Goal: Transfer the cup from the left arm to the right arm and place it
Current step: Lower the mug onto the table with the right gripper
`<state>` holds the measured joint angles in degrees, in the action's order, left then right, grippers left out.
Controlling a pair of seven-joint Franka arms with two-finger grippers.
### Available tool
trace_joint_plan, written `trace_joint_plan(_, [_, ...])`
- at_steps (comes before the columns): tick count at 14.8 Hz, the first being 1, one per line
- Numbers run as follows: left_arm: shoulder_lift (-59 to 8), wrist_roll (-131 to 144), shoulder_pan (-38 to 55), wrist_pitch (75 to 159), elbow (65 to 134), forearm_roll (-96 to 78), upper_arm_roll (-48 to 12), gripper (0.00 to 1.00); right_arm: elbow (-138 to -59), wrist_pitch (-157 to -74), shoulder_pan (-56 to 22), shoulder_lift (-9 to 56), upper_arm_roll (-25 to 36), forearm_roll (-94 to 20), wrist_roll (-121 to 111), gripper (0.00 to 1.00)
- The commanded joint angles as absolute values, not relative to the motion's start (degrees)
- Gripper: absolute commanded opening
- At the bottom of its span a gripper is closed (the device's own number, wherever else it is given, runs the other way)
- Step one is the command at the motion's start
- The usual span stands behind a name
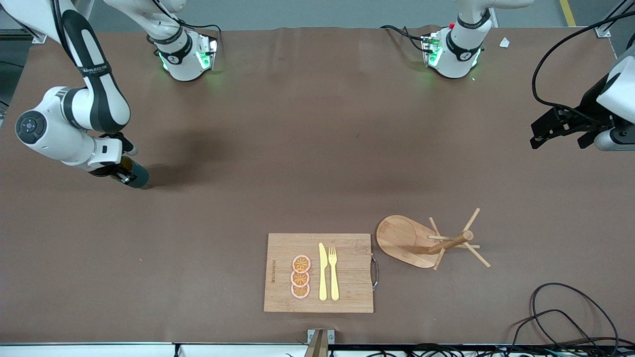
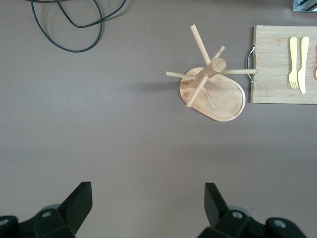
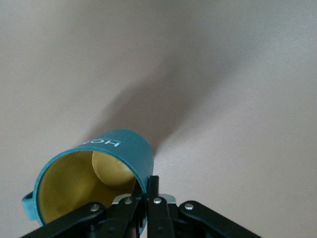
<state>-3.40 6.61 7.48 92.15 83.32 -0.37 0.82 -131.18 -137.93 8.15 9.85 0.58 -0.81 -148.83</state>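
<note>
Already the cup hangs tilted in the right pincer, clenched on its rim, low over the bare desk at the right arm's end. Placing probably means righting its long axis on the way down; the left pincer waits released, well apart.

High front view, wrist views downward, front and left sharing mug tree

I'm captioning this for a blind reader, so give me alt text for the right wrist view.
The right end effector is shut on the wall of the cup, a teal mug with a yellow inside, its open mouth facing the camera. Under it lies the bare brown table, crossed by a soft shadow.
</note>
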Motion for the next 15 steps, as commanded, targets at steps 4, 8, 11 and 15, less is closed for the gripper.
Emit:
trace_joint_plan(4, [-3.3,5.9,7.0,92.2,83.1,-0.3,0.5,1.00,-131.0,-139.0,11.4,11.2,0.0,-1.1,-152.8,0.02])
trace_joint_plan(8, [-3.3,5.9,7.0,92.2,83.1,-0.3,0.5,1.00,-131.0,-137.9,12.7,11.1,-0.1,-1.1,-152.7,0.19])
trace_joint_plan(11, [-3.3,5.9,7.0,92.3,83.1,-0.3,0.6,1.00,-130.9,-137.9,12.7,11.1,-0.1,-1.1,-152.4,0.19])
trace_joint_plan(15, [-3.4,5.9,6.9,92.3,83.1,-0.3,0.6,1.00,-130.0,-136.6,13.0,11.2,-0.1,-1.1,-153.8,0.82])
